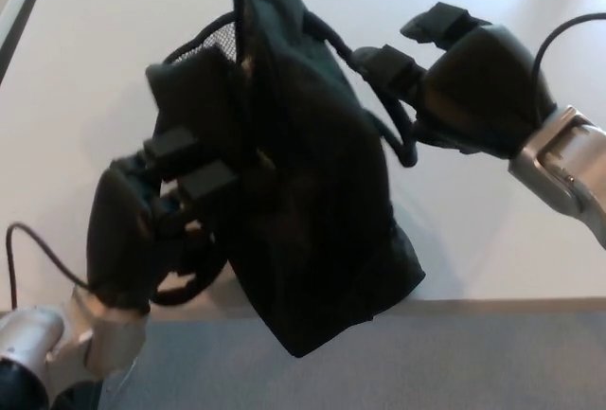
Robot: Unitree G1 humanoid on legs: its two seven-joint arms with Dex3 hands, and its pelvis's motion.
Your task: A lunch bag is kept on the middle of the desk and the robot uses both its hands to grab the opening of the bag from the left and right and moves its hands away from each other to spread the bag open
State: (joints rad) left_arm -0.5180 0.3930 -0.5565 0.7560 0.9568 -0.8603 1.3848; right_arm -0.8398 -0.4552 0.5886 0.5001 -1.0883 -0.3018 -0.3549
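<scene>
White tabletop (114, 69) above grey floor (426, 363). The black lunch bag (312, 211) sits at the tabletop's near edge, its bottom overhanging. Left hand (156, 216): fingers clamped on the bag's left rim. Right hand (464, 79): fingers open, touching the bag's right-side strap.

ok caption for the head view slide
Left robot hand grips and right robot hand touches a black lunch bag at the desk edge.
</scene>
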